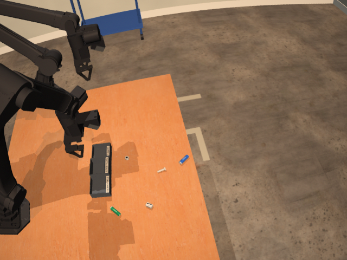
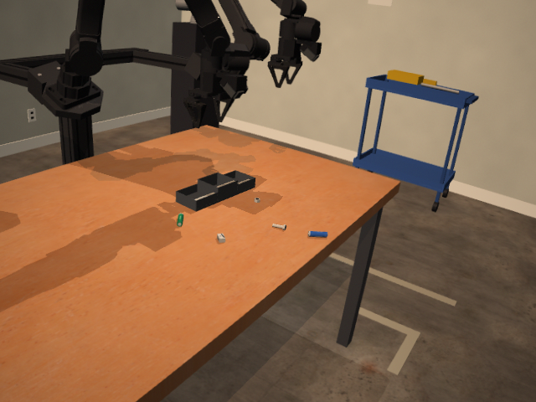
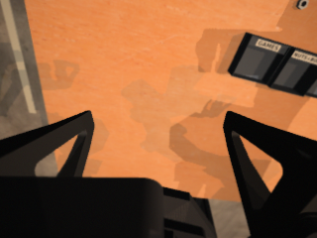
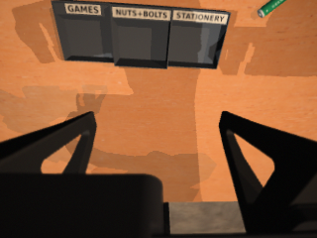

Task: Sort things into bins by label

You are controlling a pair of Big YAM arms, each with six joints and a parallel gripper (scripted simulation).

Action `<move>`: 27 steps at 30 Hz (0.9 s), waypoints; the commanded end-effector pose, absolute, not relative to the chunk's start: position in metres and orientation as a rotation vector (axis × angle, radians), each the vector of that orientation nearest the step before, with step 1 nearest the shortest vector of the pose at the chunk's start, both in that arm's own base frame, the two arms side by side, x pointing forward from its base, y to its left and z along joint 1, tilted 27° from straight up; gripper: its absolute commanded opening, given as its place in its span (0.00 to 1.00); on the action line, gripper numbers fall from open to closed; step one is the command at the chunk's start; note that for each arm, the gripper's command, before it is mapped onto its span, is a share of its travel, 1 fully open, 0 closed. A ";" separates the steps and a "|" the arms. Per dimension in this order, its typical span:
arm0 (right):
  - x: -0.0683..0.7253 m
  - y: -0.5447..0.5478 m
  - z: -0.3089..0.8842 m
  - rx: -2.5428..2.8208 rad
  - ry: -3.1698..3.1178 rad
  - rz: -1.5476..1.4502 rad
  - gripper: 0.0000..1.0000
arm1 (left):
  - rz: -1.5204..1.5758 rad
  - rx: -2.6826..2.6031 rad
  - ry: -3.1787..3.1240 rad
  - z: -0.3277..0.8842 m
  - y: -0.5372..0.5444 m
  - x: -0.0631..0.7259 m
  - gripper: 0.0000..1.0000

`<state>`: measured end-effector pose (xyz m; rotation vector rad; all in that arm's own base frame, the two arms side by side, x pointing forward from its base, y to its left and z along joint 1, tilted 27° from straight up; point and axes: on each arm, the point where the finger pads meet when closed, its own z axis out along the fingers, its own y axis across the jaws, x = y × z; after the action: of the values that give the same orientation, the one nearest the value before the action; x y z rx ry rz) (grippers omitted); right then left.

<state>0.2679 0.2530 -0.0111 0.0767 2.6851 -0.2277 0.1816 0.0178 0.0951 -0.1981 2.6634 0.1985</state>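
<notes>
Orange table [image 1: 140, 111] [image 2: 130, 280] [image 3: 124, 45] [image 4: 163, 109] | left tool [image 1: 88, 78] [image 2: 285, 85] [image 3: 158, 114]: wide open, empty | right tool [image 1: 80, 155] [image 2: 210, 123] [image 4: 158, 114]: likewise

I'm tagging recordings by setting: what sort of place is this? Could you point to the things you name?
Probably a workshop or lab room: a blue wheeled cart [image 1: 113, 22] [image 2: 406, 168] stands by the wall, pale marking lines [image 1: 202, 144] [image 2: 404, 353] run on the stained floor [image 1: 266, 111] [image 2: 489, 346], and robot arms reach in beside an orange-topped table [image 1: 145, 111] [image 2: 130, 302] [image 3: 124, 50] [image 4: 163, 99].
</notes>
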 end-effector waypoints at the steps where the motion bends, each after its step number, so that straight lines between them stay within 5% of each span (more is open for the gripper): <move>1: 0.269 0.251 -0.007 0.070 2.679 -0.203 1.00 | 0.204 -0.198 2.677 0.090 0.020 0.177 1.00; 27: 0.361 0.255 -0.094 0.165 2.673 -0.195 1.00 | 0.204 -0.198 2.677 0.090 0.020 0.177 1.00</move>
<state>0.3400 0.2392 -0.0915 0.2090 2.6889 -0.2375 0.1816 0.0178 0.0951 -0.1981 2.6634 0.1985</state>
